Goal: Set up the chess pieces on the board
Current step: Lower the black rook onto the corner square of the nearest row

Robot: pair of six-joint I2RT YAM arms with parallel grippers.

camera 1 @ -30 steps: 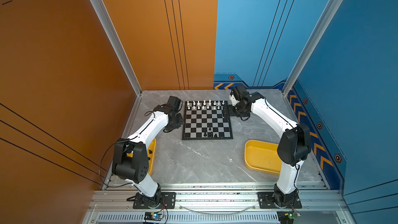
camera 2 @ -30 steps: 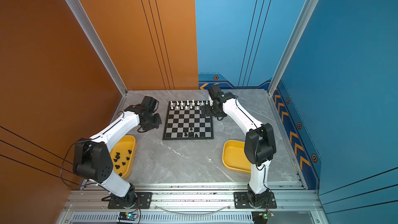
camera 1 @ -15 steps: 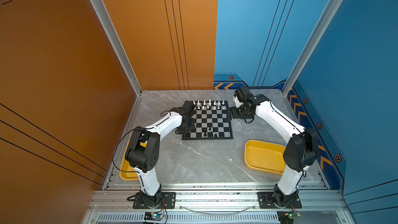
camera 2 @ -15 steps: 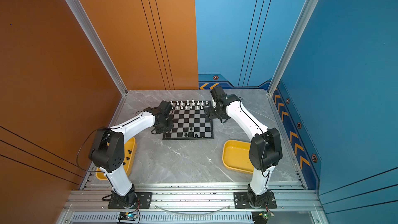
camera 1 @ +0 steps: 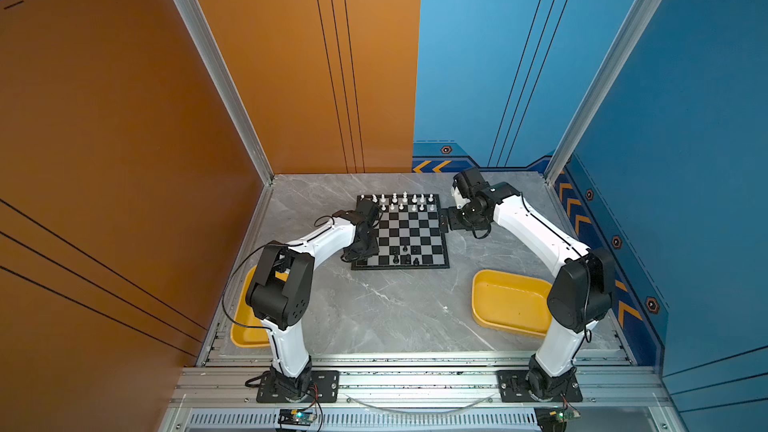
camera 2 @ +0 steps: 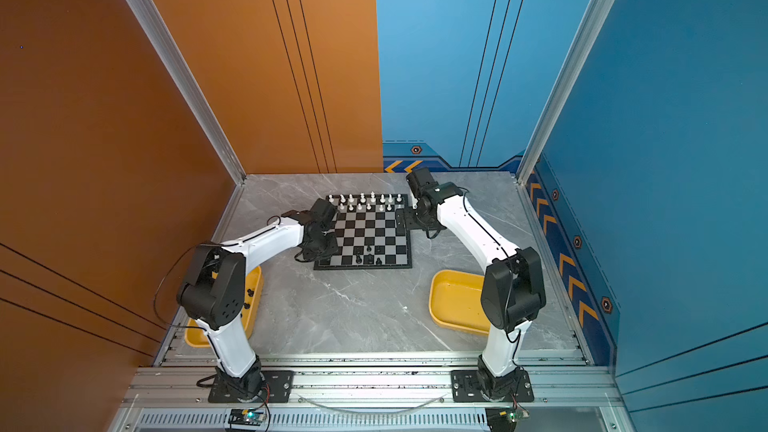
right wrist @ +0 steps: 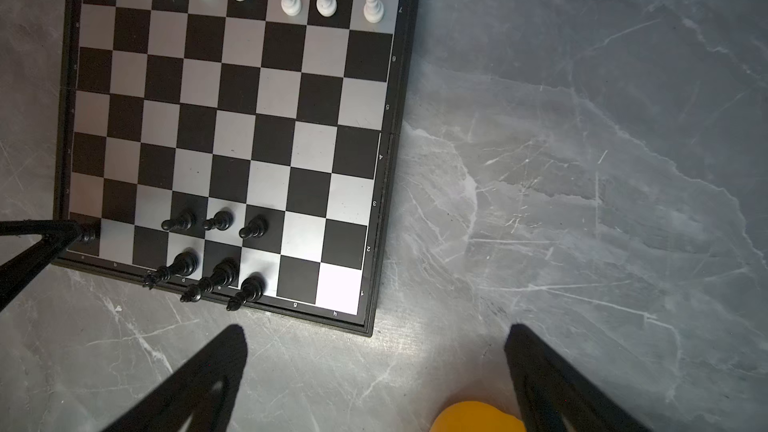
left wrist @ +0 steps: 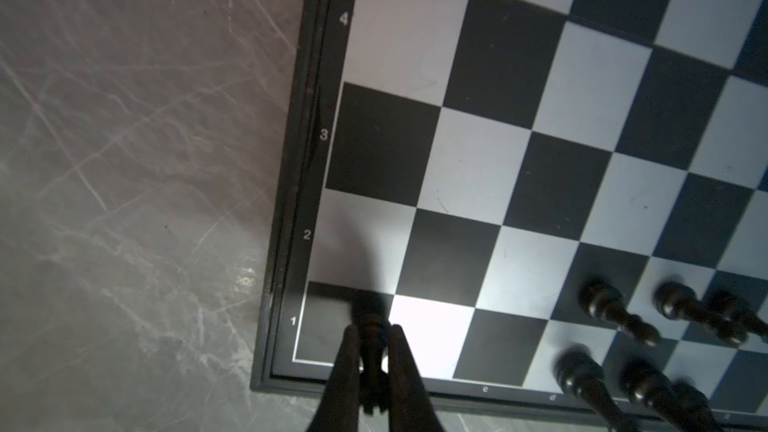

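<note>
Left gripper pinches a blurred black chessman at the board's seven-o'clock corner; right gripper gapes, fingers cropped.

Robot lab test cell. Desk, grey marble-look top, boxed in on three sides by orange panels and blue panels set in aluminium posts. Yellow chevrons and hex badges printed low on blue panels, along desk's far and right edges. Two white-and-black arms bolted through black plates onto aluminium rail at desk's front edge. Loose cable loops off left arm. Small circuit boards, one showing green light, sit below rail.
</note>
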